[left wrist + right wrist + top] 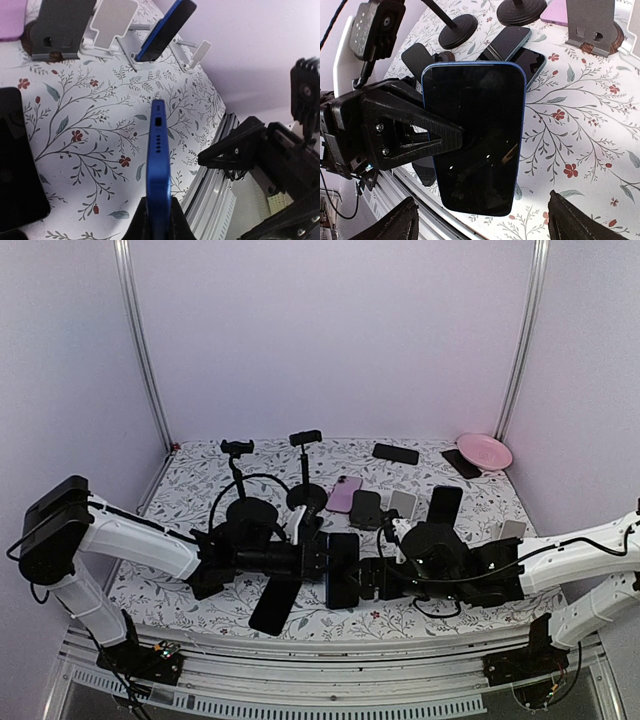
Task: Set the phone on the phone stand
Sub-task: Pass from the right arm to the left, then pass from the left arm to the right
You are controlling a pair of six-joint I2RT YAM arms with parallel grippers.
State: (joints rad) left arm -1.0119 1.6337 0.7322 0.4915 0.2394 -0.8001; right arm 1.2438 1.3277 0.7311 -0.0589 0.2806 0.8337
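Observation:
A blue-edged phone (475,145) with a black screen hangs above the table's front edge, upright and edge-on in the left wrist view (157,160). My left gripper (157,220) is shut on its lower end, and one finger (410,130) lies across the screen's left side. My right gripper (482,200) faces the screen, its jaws wide apart and touching nothing. From above, the phone (343,575) sits between the left gripper (328,558) and the right gripper (372,578). An empty white phone stand (200,52) stands at the far right of a row of stands.
A grey stand (62,25), a white stand (112,22) and a stand holding a blue phone (167,30) line up behind. Two tall black clamp stands (237,448) (305,438) rise at the back left. Loose phones (275,605) (343,493) (395,453) and a pink plate (485,450) lie around.

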